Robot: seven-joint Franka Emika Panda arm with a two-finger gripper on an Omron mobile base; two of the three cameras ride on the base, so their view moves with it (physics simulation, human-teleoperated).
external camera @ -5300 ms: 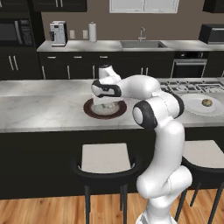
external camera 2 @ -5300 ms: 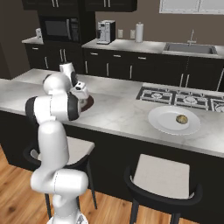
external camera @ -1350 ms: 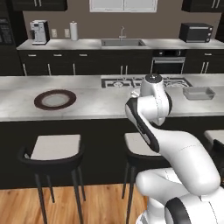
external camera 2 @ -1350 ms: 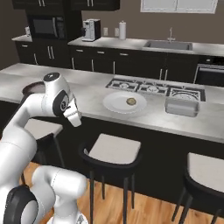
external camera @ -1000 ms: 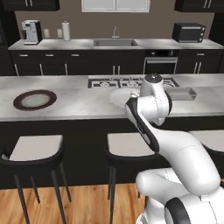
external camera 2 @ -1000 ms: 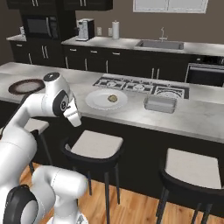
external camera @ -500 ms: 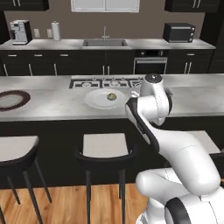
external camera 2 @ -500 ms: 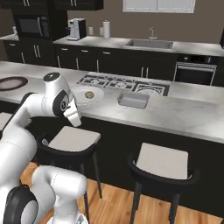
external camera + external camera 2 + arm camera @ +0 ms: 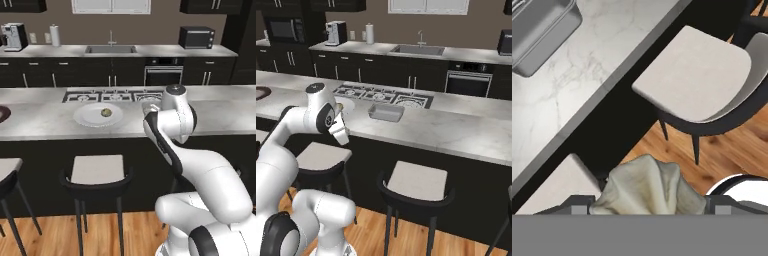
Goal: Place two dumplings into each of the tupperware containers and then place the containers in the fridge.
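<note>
The gripper (image 9: pixel 647 207) holds a pale, folded dumpling (image 9: pixel 648 187) between its two dark finger tips, the jaws standing wide around it; in the hand view the lump sits just above the bottom band, hanging over the dark front face of the island and the wooden floor (image 9: pixel 739 150) rather than over the tabletop (image 9: pixel 607 65). A clear greyish tupperware container (image 9: pixel 386 112) rests on the marble tabletop just in front of the stove burners (image 9: pixel 381 95); in the hand view its corner (image 9: pixel 542 30) shows at the upper left, well apart from the held dumpling. Another dumpling (image 9: pixel 105 112) lies near the middle of a round white plate (image 9: pixel 85 117) on the same tabletop, to the left of the arm in the left base view. The edge of a dark-brown-rimmed plate (image 9: pixel 260 93) shows farther along the tabletop. Below the tabletop's edge stand bar stools with pale seats and dark curved backs (image 9: pixel 415 182), one of them directly beneath the gripper's line of sight (image 9: pixel 697 70). The arm itself is folded back close to its own body, its elbow (image 9: pixel 175 107) rising in front of the tabletop. Behind, the back counter carries a sink (image 9: pixel 111 49), a coffee machine (image 9: pixel 15 36), a paper towel roll (image 9: pixel 54 36) and a small oven (image 9: pixel 197 37).
</note>
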